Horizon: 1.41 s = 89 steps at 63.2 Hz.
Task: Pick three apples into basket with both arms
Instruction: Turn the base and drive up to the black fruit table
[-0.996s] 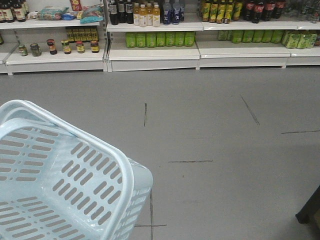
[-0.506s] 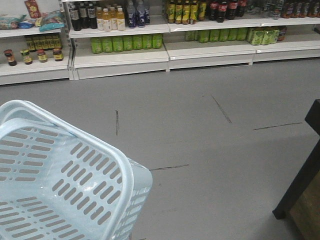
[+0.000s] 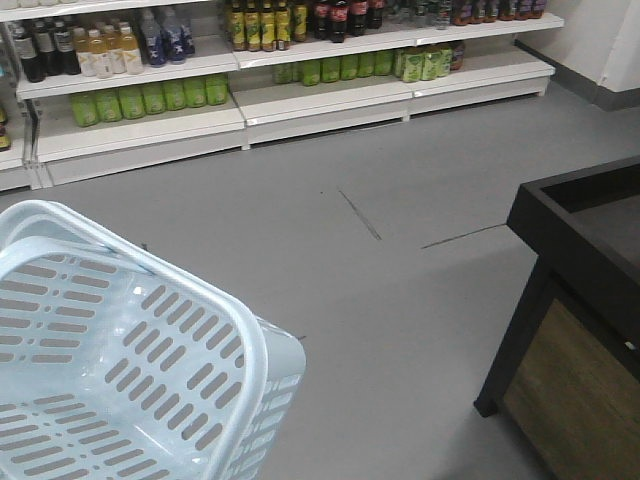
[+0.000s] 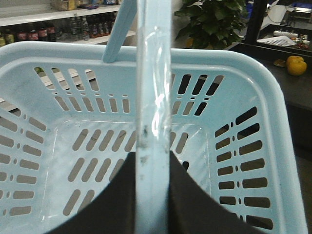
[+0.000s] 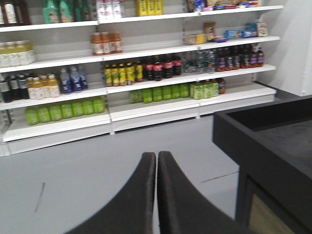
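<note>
Front view, change: the white shelves of bottled drinks [image 3: 140,60] are sliding leftward compared with a second ago. A black-framed display table [image 3: 570,250] is filling the right side, so the base is evidently turning toward it.
Front view, basket: the pale blue slotted plastic basket [image 3: 200,298] is riding at lower left, unshifted in frame and empty where visible.
Left wrist view: the left gripper [image 4: 152,195] is clamping the basket's swing handle [image 4: 153,87]. A yellow-orange fruit [image 4: 296,65] is lying on a dark counter [image 4: 282,83] beyond.
Right wrist view: the right gripper [image 5: 156,195] is travelling with fingers pressed together, holding nothing.
Maroon-red apples: showing in no view, so picking is judged not yet begun.
</note>
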Available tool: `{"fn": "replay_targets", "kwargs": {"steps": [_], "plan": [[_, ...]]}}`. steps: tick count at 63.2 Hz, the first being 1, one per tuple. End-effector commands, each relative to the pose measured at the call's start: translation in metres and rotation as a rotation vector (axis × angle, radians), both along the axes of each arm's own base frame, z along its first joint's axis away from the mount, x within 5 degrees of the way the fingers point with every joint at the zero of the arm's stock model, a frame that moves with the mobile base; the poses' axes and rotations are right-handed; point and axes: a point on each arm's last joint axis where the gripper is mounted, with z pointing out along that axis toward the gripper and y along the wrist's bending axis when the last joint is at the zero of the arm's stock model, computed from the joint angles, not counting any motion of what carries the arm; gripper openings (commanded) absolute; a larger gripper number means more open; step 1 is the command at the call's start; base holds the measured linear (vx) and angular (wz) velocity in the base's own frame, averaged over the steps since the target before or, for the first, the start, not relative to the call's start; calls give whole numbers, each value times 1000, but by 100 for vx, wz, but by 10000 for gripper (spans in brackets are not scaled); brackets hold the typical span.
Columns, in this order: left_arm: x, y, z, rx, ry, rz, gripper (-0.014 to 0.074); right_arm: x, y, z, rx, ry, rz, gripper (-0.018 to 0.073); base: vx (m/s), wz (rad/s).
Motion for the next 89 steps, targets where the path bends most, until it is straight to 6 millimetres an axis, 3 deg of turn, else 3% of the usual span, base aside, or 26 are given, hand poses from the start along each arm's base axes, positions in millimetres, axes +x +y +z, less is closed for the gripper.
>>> {"fn": "replay_targets", "kwargs": {"steps": [1,89], "plan": [[2,2,18,-82,-87,33,-6,0,0,2,-12,-68,-4,-4,9,-38],[2,2,18,-82,-87,33,-6,0,0,2,-12,-68,-4,-4,8,-43]]}}
